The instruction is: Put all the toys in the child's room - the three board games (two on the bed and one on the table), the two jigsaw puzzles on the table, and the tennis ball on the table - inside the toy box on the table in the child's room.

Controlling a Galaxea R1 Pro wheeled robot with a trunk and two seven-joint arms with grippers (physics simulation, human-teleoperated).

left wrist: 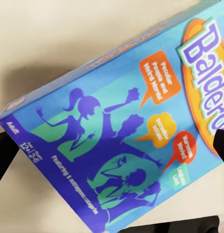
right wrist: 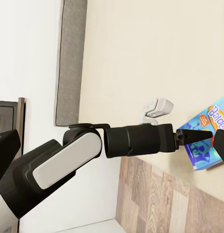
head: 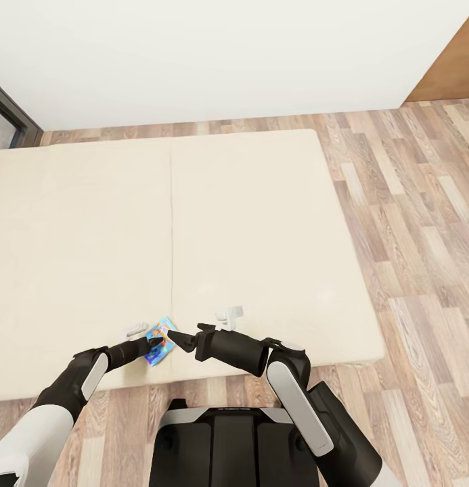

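Note:
A board game [head: 163, 340], a blue box with purple figures and orange speech bubbles, lies on the cream bed [head: 248, 223] near its front edge. In the left wrist view the box [left wrist: 117, 141] is close up. My left gripper [head: 155, 350] is right at it and open, its dark fingertips [left wrist: 4, 155] spread wide on either side. My right gripper [head: 182, 340] stands open just right of the box, almost touching its corner. From the right wrist view the left arm [right wrist: 136, 141] reaches to the box [right wrist: 209, 141].
The bed mattress has a seam down its middle and a cream edge [right wrist: 71, 58]. Wood-plank floor [head: 410, 223] runs along the bed's right side and front. A white wall [head: 227, 54] stands behind, with a dark door frame [head: 7, 115] at far left.

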